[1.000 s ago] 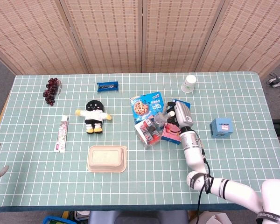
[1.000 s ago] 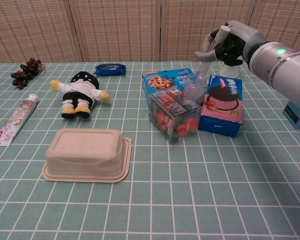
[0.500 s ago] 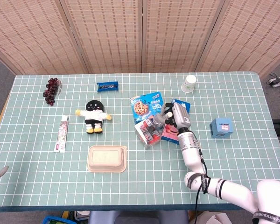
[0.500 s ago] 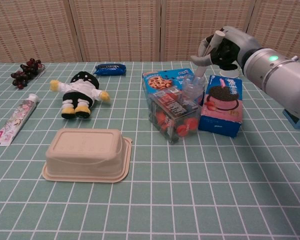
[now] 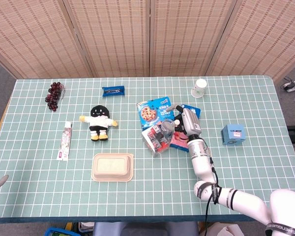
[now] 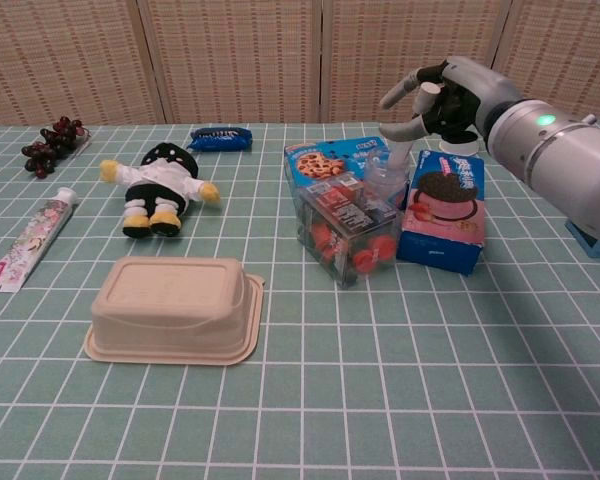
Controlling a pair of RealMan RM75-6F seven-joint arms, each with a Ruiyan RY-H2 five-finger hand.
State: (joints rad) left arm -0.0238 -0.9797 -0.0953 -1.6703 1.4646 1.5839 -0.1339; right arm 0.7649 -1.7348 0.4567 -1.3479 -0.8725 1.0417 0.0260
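The right hand (image 6: 442, 97) has a dark grey palm with light grey fingers (image 6: 398, 93). Behind it the forearm (image 6: 565, 160) is a smooth silver-grey cylinder bearing a small green light. In the head view the arm (image 5: 202, 158) is glossy white, in rounded segments, with a black cable and a black band near the elbow.

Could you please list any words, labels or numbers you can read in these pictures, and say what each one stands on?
None reads with certainty.
Blue cookie bag: white lettering, blurred.
Pink and blue cookie box: print too small.
Blue wrapper: blurred.
Toothpaste tube: too small.
Small blue box: label unreadable.
Clear snack box: labels unreadable.
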